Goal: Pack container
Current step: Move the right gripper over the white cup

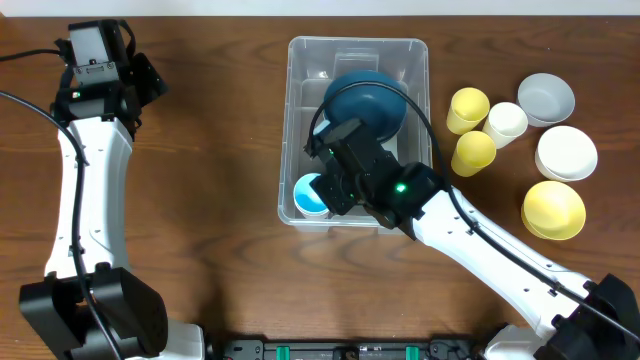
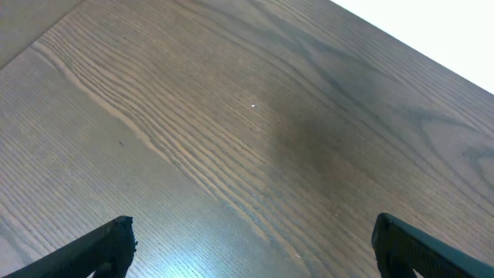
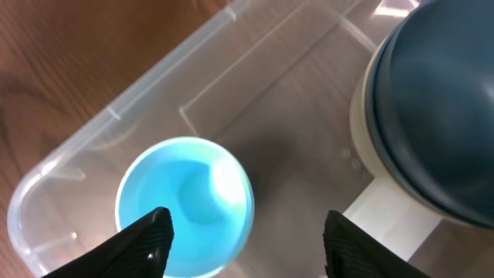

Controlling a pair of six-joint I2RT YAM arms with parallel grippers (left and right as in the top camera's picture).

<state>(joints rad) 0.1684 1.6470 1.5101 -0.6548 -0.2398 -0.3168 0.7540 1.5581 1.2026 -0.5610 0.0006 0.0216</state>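
Observation:
The clear plastic container [image 1: 297, 60] stands at the table's middle. Inside it lie a dark blue bowl [image 1: 366, 103] at the back and a light blue cup [image 1: 309, 194] upright at the front left. My right gripper [image 1: 330, 190] is open inside the container, just above the cup. In the right wrist view the cup [image 3: 185, 205] sits partly between the open fingers [image 3: 248, 239], apart from them, with the dark blue bowl [image 3: 436, 116] at the right and the white label [image 3: 394, 212] on the base. My left gripper [image 2: 251, 247] is open and empty over bare wood at the far left.
To the right of the container stand two yellow cups [image 1: 468, 108] [image 1: 474, 153], a white cup [image 1: 506, 123], a grey bowl [image 1: 546, 98], a white bowl [image 1: 567, 152] and a yellow bowl [image 1: 553, 209]. The left arm [image 1: 85, 150] runs along the table's left side.

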